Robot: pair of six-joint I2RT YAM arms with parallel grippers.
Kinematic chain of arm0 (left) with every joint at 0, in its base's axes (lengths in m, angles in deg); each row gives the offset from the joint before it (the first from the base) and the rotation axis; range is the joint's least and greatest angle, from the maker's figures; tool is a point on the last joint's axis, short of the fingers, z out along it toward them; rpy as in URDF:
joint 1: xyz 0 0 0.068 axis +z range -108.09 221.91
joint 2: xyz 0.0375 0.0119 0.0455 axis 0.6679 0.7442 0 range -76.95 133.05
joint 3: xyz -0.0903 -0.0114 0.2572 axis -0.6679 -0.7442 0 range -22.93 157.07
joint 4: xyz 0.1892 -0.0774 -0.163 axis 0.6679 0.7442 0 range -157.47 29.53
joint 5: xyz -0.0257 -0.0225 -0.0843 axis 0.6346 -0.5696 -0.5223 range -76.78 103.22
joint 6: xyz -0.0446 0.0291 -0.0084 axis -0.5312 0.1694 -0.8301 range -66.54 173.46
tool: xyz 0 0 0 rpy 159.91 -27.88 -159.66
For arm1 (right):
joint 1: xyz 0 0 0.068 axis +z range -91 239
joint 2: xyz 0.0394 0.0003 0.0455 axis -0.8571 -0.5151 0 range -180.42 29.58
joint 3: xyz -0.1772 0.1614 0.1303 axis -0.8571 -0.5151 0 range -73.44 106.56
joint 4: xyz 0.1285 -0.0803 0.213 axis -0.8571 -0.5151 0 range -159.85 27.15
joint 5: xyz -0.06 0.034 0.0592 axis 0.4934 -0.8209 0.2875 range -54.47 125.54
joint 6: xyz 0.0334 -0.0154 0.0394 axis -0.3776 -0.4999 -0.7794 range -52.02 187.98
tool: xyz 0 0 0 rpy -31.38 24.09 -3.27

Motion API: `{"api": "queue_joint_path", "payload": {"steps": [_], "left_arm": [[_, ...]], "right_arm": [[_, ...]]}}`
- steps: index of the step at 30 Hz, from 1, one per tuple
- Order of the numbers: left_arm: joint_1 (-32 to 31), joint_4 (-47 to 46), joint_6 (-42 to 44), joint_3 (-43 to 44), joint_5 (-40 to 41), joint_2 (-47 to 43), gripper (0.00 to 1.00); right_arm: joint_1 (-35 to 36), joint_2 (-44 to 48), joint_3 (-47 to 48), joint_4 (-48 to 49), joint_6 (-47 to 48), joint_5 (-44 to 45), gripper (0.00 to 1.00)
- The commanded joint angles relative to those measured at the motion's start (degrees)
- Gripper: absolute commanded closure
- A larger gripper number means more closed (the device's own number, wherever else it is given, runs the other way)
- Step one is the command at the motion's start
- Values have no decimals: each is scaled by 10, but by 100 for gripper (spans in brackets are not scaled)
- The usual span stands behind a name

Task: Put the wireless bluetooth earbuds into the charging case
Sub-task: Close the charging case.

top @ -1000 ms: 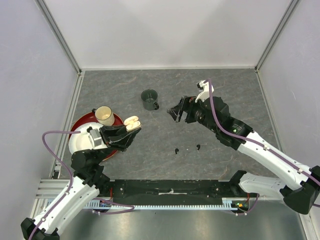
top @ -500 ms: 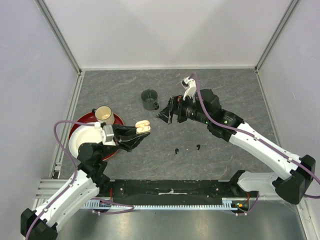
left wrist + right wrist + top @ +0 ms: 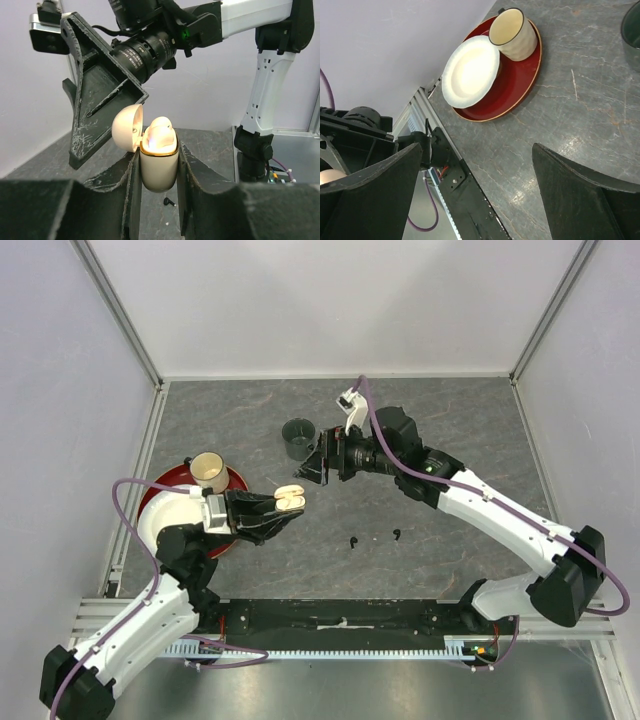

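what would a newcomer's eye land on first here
The left gripper holds an open cream case in mid-air left of centre, with the right gripper wide open close beside it. Two black earbuds lie on the table near the front, a red plate at the left.

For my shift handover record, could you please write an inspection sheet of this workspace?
Surface: grey stone-patterned table.
Job's things: charging case, lid open, something cream inside; two black earbuds lying on the table.
Clutter: dark green mug; red plate carrying white saucer and cream cup.
Hands: left hand shut on charging case; right hand open, empty, close to the case.
Cables: purple cable on each arm, looping free at left.
Surroundings: white walls, aluminium frame.
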State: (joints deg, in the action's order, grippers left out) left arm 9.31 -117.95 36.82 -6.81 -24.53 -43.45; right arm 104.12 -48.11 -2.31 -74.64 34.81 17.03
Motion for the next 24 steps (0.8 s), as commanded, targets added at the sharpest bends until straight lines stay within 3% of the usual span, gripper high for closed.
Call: {"api": "queue_joint_path", "payload": {"steps": [1,16,24], "left_arm": [[0,-37,-11,2,-32,9,98],[-1,-41,-22,5,-29,36,98],[-1,-45,-32,6,-23,46,98]], "right_arm": [[-1,-11,25,48,3,-57,2],[1,17,-23,67,21,-123,2],[1,56,-58,57,33,-114,2]]}}
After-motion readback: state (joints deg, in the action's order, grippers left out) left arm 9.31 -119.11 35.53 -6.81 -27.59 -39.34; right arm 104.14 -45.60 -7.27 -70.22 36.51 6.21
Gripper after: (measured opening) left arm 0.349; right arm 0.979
